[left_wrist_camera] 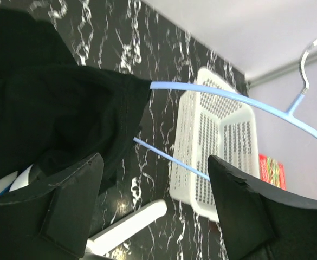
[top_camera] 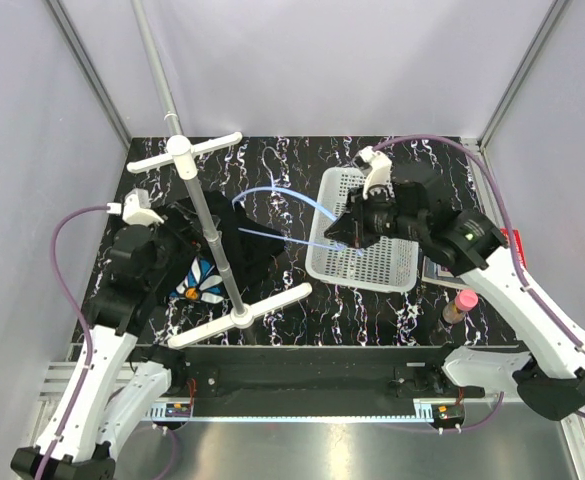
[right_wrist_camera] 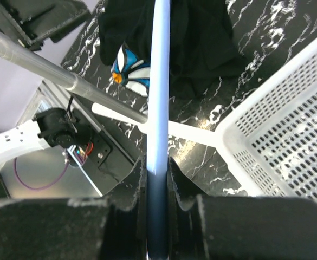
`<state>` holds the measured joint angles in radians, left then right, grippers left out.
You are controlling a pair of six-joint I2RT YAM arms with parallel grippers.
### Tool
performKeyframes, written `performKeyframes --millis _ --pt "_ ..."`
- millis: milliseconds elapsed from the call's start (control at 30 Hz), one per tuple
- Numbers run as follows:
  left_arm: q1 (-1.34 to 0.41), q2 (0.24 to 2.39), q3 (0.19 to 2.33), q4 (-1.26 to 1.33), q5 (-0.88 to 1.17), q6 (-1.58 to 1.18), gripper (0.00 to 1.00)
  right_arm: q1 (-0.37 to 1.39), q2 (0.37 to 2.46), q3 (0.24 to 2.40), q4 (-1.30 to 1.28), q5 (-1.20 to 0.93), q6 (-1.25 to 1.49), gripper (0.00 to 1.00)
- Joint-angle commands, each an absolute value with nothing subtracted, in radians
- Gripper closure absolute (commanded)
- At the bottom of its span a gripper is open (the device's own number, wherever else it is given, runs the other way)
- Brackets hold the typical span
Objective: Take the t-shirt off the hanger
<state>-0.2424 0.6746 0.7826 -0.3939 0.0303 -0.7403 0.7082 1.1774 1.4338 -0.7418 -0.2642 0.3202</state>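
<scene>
- The left hand [left_wrist_camera: 155, 179] stands wide open with nothing between its fingers [left_wrist_camera: 71, 206]. In the top view, the left hand [top_camera: 179, 235] sits over the bunched cloth at the left side of the tabletop [top_camera: 372, 310].
- The right hand [right_wrist_camera: 158, 168] is clamped narrow on the hanger [right_wrist_camera: 159, 81], whose pale blue bar runs straight out between its two fingers. From above, the right hand [top_camera: 350, 235] is over the near-left part of the white basket [top_camera: 372, 265].
- The t-shirt [top_camera: 227, 245] is a crumpled black heap on the left half of the tabletop, just beside the pole of the grey stand [top_camera: 217, 245]. Its daisy print [top_camera: 200, 282] faces up at the near edge of the heap.
- The hanger [top_camera: 272, 190] spans the gap between the two hands. Its left end is tucked inside the t-shirt [left_wrist_camera: 50, 119], and the rest is bare.
- In the left wrist view, the curved top arm and the straight lower bar of the hanger [left_wrist_camera: 228, 100] both come out of the shirt's edge. The metal hook [left_wrist_camera: 309, 59] rises at the far right.
- The basket [left_wrist_camera: 212, 141] lies on the tabletop behind the hanger's bare stretch.
- One white crossbar of the stand [right_wrist_camera: 185, 132] runs along the near side of the tabletop, in front of the shirt.
- A small bottle [top_camera: 462, 305] with a pink cap stands at the right side of the tabletop, near the right arm.
</scene>
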Motion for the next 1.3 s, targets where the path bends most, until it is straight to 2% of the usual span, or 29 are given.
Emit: performKeyframes --millis 0,233,400,667,900,1067,1267 --pt "-0.242 0.621 0.79 -0.37 -0.089 -0.764 0.16 0.712 1.126 1.534 -0.759 -0.193 0.282 1.0" --pt "-0.226 0.589 0.804 -0.408 -0.063 -0.778 0.12 0.712 1.127 1.618 -0.807 -0.098 0.236 1.0" --pt "-0.204 0.575 0.837 -0.429 -0.006 -0.759 0.11 0.712 1.135 1.67 -0.799 -0.173 0.232 1.0" --pt "-0.072 0.606 0.966 -0.578 0.179 -0.673 0.08 0.71 1.207 1.68 -0.704 -0.426 0.239 1.0" --pt "0.047 0.667 1.09 -0.764 0.109 -0.555 0.06 0.698 1.374 1.77 -0.646 -0.636 0.235 1.0" --pt "0.055 0.672 1.14 -0.81 0.028 -0.488 0.05 0.631 1.5 1.76 -0.498 -0.952 0.262 1.0" --pt "0.055 0.617 1.098 -0.808 0.09 -0.414 0.04 0.549 1.574 1.724 -0.385 -1.175 0.269 1.0"
